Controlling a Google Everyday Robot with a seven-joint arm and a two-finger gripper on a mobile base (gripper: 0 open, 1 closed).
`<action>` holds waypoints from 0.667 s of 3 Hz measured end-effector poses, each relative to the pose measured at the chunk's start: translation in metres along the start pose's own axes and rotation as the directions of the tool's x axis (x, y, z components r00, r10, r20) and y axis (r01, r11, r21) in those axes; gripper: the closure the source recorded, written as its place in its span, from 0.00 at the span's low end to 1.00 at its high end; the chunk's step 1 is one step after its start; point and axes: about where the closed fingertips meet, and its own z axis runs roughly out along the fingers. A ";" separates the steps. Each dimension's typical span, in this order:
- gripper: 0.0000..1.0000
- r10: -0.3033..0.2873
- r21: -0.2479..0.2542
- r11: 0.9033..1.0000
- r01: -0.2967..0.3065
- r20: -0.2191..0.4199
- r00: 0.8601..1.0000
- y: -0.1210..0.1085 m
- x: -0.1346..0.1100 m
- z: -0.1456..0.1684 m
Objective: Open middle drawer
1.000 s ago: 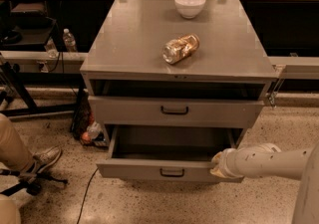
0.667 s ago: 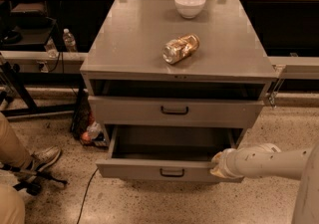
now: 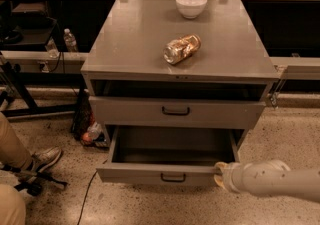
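1. Nearest, bottom right: gripper (image 3: 220, 173) up against the right front corner of the middle drawer (image 3: 145, 173), white arm (image 3: 270, 181) running off to the right. Cannot tell how wide it stands, or whether it grips the lip or merely rests there.
2. Middle drawer well out of the cabinet, its grey floor showing. Small black handle (image 3: 173, 177) at the centre of the low front, nothing on it. Looks close to done.
3. Bottom left: a shoe (image 3: 45, 159) and a tan trouser leg on the speckled floor, with a dark cable (image 3: 87, 194) snaking toward the drawer front.
4. Risk right here: hauling from a corner instead of the handle could skew the drawer and bind it on its runners. Could also slip off that thin lip. Pulling much further might run it off its stops.
5. Worth watching too: shoe and cable near any backing-off path.
6. Above: upper drawer (image 3: 130, 111), taller front and wider handle, with a dark gap over it.
7. On the cabinet top (image 3: 135, 34): crumpled brown packet (image 3: 181, 49) on its side near the middle, white bowl (image 3: 191, 5) at the far edge, well apart. A hard jolt might roll the packet.
8. Far left, behind: water bottle (image 3: 70, 40).
9. Writing: nothing legible on packet, bottle or cabinet.
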 end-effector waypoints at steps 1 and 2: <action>1.00 0.004 -0.004 1.000 -0.004 0.001 1.000 0.006 0.002 -0.001; 1.00 0.004 -0.004 1.000 -0.004 0.001 1.000 0.006 0.002 -0.001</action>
